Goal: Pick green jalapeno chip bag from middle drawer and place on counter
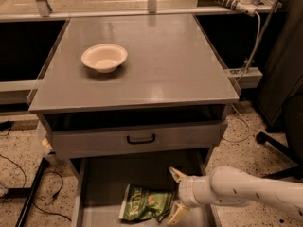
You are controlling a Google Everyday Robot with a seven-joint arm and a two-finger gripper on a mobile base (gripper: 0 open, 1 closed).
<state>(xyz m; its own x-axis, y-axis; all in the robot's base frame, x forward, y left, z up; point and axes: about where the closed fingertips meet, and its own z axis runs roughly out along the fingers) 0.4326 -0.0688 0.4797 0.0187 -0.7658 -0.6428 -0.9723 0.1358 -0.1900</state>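
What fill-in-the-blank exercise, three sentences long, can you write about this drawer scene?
1. The green jalapeno chip bag lies inside the ____, beside the gripper.
2. On the counter stands one white ____.
3. The gripper's two fingers are ____.
Missing words: middle drawer; bowl; open.

Tool: I am seeing the tool (176,195) hovering low over the right side of the middle drawer (118,174), its two fingers spread apart.
Arm: the white arm (251,193) is stretching across the lower right corner.
Bag: the green jalapeno chip bag (146,203) is lying crumpled on the drawer floor, just left of the tool. I cannot tell whether the lower finger is touching it.
Drawer: it is standing open beneath the drawer front (94,143) with its black handle (141,139).
Counter: the counter (156,74) is carrying a white bowl (104,57) at its back left.
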